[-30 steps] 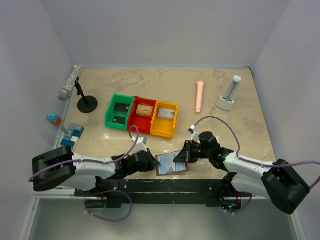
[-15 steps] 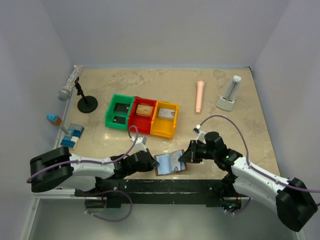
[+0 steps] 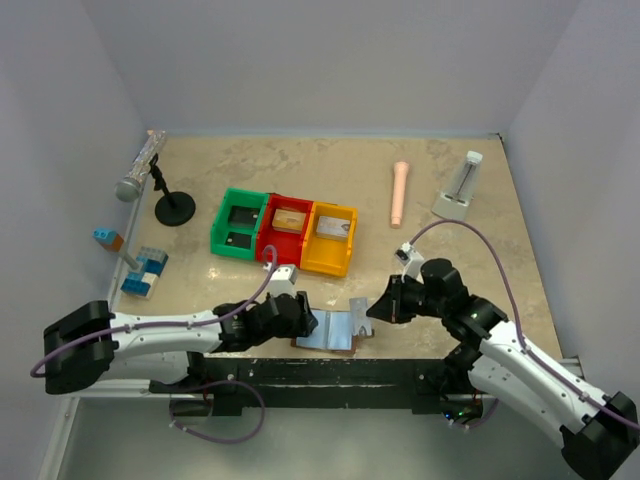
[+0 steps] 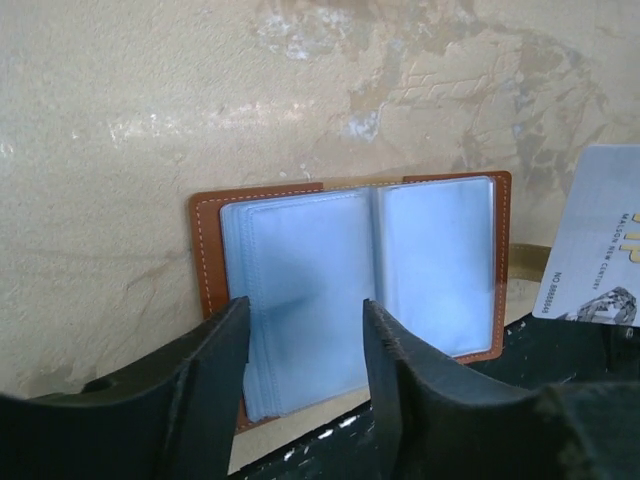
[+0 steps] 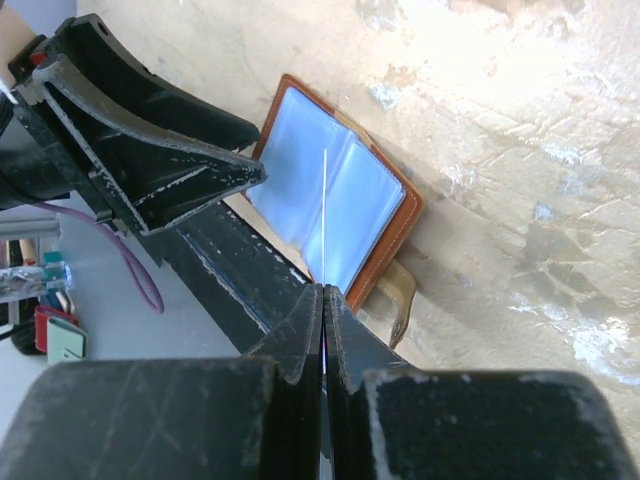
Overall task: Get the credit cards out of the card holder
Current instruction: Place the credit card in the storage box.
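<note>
I'm watching the marble table (image 3: 300, 170), and the card holder (image 3: 325, 332) is lying on it open and flat. Its blue-grey sleeves are facing up and its brown rim is showing around them. The black mounting rail (image 3: 330, 372) is running just along the holder's near side.

The left arm (image 3: 160, 330) is stretching in low from the holder's left, and the right arm (image 3: 520, 350) is angling in from its right. On the holder's far side, the row of green, red and yellow bins (image 3: 262, 228) is sitting well apart from it.

The left jaws are standing partly open over the near edge of the holder's left leaf, one finger to each side of that leaf's sleeve. They're gripping nothing, and I cannot tell whether the tips are touching the holder.

The right jaws are pressing fully together and pinching a credit card (image 4: 600, 240) by one edge. The card is pale, with small print on its face, and it's hanging just off the holder's right edge, clear of the sleeves. In the right wrist view it's showing edge-on, as a thin bright line in front of the holder.
</note>
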You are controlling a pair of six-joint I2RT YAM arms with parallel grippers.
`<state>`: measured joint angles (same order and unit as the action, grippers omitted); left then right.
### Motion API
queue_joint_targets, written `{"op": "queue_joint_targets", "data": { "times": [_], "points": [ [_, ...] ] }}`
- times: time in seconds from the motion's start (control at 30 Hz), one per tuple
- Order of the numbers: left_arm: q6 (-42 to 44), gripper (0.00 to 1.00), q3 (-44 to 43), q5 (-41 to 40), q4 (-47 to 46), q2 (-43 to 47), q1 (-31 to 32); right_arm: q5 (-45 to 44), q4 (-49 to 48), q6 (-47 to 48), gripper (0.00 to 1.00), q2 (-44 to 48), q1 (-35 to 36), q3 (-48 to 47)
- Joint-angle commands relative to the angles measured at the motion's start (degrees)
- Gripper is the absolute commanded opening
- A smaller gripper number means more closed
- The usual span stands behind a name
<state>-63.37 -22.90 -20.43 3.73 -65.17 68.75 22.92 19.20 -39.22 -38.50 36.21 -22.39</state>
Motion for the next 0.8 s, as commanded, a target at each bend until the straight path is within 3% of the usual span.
{"op": "queue_joint_targets", "data": {
  "times": [0.0,0.1,0.37,0.47,0.57,0.77],
  "points": [
    [8.08,0.57,-7.24,-1.46,6.47,3.20,0.07,-2.70,6.72,5.73,0.00,1.85,-0.35,-6.08],
    [10.10,0.59,-8.66,-1.20,6.21,6.35,0.07,-1.57,7.43,7.66,0.00,2.11,-0.26,-8.10],
    [21.26,0.57,-1.03,3.62,-5.46,26.38,-1.86,17.93,9.36,15.13,0.00,-1.48,-0.26,-15.31],
    [24.87,0.59,2.23,12.74,-10.66,33.15,-5.02,27.41,9.45,17.25,0.00,-4.38,0.09,-17.24],
    [28.03,0.59,2.24,28.02,-12.95,35.02,-9.06,32.88,6.21,16.37,0.00,-7.28,2.98,-17.68],
    [31.12,0.57,-2.50,42.82,-12.51,29.14,-9.86,29.38,9.45,20.33,0.00,-11.06,11.34,-22.16]
  ]
}}
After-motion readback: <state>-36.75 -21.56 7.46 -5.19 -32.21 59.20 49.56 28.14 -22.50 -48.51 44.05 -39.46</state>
